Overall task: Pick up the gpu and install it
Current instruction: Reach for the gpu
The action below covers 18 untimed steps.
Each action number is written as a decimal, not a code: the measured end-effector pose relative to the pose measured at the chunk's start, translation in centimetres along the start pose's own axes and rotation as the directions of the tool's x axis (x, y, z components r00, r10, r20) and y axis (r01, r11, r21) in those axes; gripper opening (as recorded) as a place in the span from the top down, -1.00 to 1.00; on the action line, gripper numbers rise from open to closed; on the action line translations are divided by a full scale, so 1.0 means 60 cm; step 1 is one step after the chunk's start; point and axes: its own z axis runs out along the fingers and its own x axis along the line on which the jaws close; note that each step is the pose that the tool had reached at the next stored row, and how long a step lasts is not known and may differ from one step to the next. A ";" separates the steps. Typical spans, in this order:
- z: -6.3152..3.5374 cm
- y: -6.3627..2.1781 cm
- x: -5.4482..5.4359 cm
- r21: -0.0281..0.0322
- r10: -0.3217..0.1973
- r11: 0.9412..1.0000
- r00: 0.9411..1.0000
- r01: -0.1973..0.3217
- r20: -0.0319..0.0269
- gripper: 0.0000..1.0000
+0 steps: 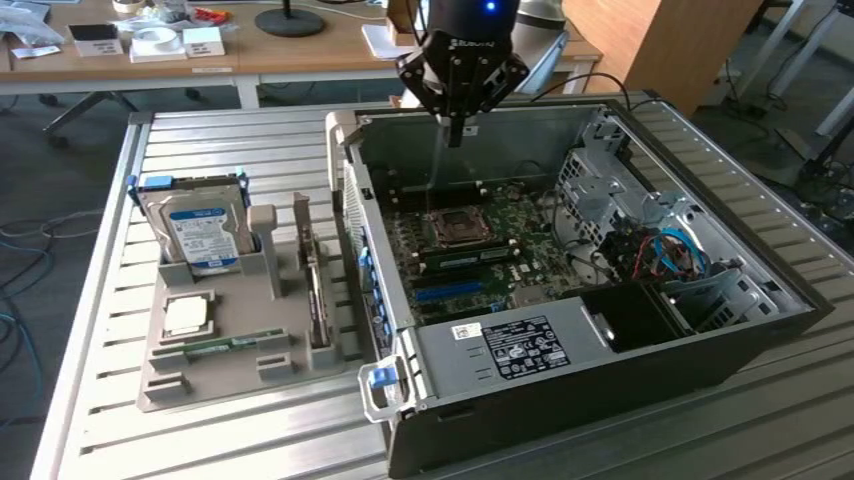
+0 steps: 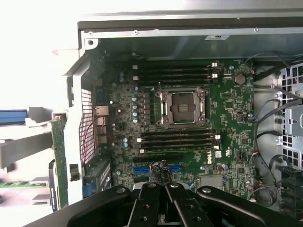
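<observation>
- Exterior view, nearest to us: we see a slatted metal table (image 1: 200, 445) carrying a grey holder (image 1: 214, 378) on the exterior view's left and an open computer case (image 1: 601, 395) on its right.
- In the holder we see a narrow memory stick (image 1: 220, 346), a pale square chip (image 1: 187, 315) and, farther back, a hard drive (image 1: 200, 235) standing upright.
- The gpu (image 1: 316, 295) stands on edge in the holder's slot closest to the case, just beside the case wall and outside it. It is not installed.
- In the wrist view we see the gpu (image 2: 58, 156) as a thin green strip beyond the case's side wall.
- Inside the case the motherboard (image 1: 494, 255) lies flat, with its processor socket (image 1: 461, 228) uncovered.
- The gripper (image 1: 455, 135) hangs above the far end of the case with its fingers pressed together, holding nothing. It is well apart from the gpu, higher up and toward the exterior view's right.
- From the wrist we look past the gripper (image 2: 161, 177) straight down at the socket (image 2: 182, 106).
- Farthest back, a wooden desk (image 1: 200, 58) holds small white boxes (image 1: 158, 42) and a round black stand base (image 1: 290, 22).
</observation>
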 end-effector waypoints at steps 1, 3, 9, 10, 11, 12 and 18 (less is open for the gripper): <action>0.000 0.000 0.001 0.000 0.000 1.000 1.000 0.000 0.000 0.79; 0.000 0.000 0.002 0.000 0.000 1.000 1.000 0.000 0.000 0.79; 0.000 -0.001 0.007 0.000 0.000 1.000 1.000 0.000 0.000 0.79; 0.000 -0.001 0.008 0.000 0.000 1.000 1.000 0.000 0.000 0.79; 0.000 -0.001 0.009 0.000 0.000 1.000 1.000 0.000 0.000 0.79; 0.000 -0.001 0.010 0.000 0.000 1.000 1.000 0.000 0.000 0.79; 0.000 -0.001 0.016 0.000 0.000 1.000 1.000 0.000 0.000 0.79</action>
